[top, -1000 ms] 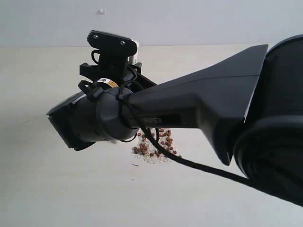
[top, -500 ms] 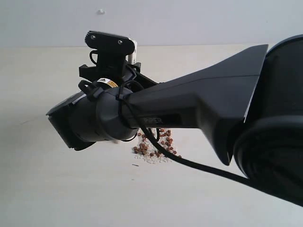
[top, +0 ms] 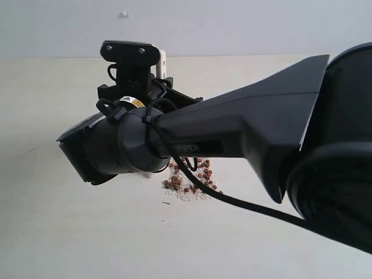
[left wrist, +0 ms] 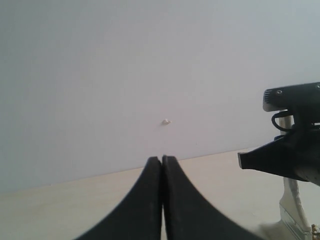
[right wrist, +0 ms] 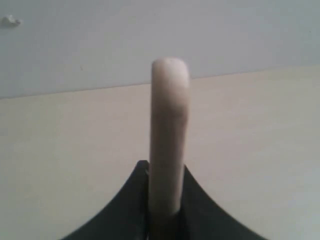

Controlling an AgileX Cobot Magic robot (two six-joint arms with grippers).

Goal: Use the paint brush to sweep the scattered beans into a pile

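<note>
**The paint brush (right wrist: 169,125) clamped, the beans (top: 200,172) gathered**

The pale wooden handle is held in the right gripper (right wrist: 165,197), whose jaws are closed firmly against its sides. The jaws of the left gripper (left wrist: 161,167) are pressed together with nothing between them. The beans are seen in a pile (top: 187,187) on the tabletop (top: 58,232), partly hidden beneath the right arm (top: 232,133).

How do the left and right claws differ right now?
The left claw is shut on nothing, with its jaws touching. The right claw is shut on the paint brush, whose handle keeps its jaws apart. The left claw sits off to one side, while the right claw holds the brush by the beans. Both are black.
</note>
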